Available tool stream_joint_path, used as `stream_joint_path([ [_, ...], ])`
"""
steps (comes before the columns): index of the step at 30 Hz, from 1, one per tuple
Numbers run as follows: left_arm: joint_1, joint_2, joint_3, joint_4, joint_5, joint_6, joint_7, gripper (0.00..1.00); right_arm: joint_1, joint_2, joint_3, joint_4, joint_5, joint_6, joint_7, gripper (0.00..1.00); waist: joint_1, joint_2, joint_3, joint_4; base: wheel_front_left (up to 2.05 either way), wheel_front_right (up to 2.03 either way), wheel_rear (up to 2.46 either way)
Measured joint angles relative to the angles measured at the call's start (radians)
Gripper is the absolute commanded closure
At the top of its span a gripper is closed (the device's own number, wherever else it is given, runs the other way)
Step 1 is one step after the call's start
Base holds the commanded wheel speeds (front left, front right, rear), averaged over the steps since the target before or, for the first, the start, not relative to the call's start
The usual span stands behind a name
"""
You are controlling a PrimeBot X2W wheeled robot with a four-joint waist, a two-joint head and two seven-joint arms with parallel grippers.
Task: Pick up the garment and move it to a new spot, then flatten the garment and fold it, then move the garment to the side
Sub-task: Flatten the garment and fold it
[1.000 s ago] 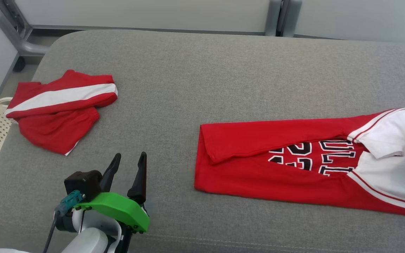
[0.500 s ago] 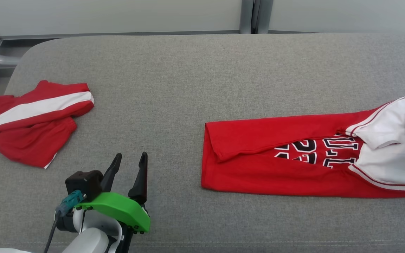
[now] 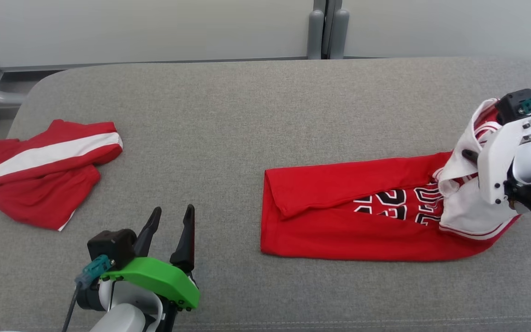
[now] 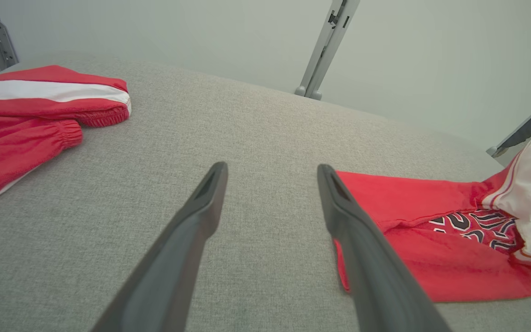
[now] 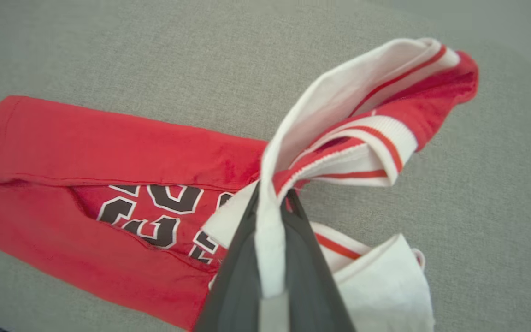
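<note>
Two garments lie on the grey cushion (image 3: 228, 115): the red jersey (image 3: 362, 216) and, well to its left, a crumpled red-and-white piece (image 3: 44, 166). Half a second ago the jersey's white collar end lay lower; now the right end effector (image 5: 272, 203), one of two, pinches it raised. Left of the jersey, the left end effector (image 3: 172, 210) hovers, fingers spread.

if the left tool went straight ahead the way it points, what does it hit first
Most likely the bare grey cushion, between the red-and-white garment and the red jersey; the left tool lines up with neither, though depth is unclear.
</note>
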Motion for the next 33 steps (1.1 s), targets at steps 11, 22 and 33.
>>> stream_joint_path([
  [11, 0.007, -0.013, 0.000, 0.010, -0.005, -0.016, -0.016, 0.00, 0.085, 0.070, -0.049, -0.282, -0.106, 0.000, 0.193, 1.00, 0.0000, 0.0000, -0.026, 0.012, 0.00, 0.00, 0.00],
  [22, -0.011, -0.043, -0.021, 0.040, -0.004, -0.045, -0.020, 0.00, 0.087, 0.298, -0.092, -0.258, -0.278, 0.000, 0.299, 1.00, 0.0000, 0.0000, -0.022, 0.064, 0.00, 0.00, 0.00],
  [33, -0.040, -0.084, -0.041, 0.089, -0.002, -0.071, -0.027, 0.00, 0.048, 0.437, -0.193, -0.072, -0.410, 0.000, 0.285, 1.00, 0.0000, 0.0000, -0.008, 0.163, 0.00, 0.00, 0.00],
])
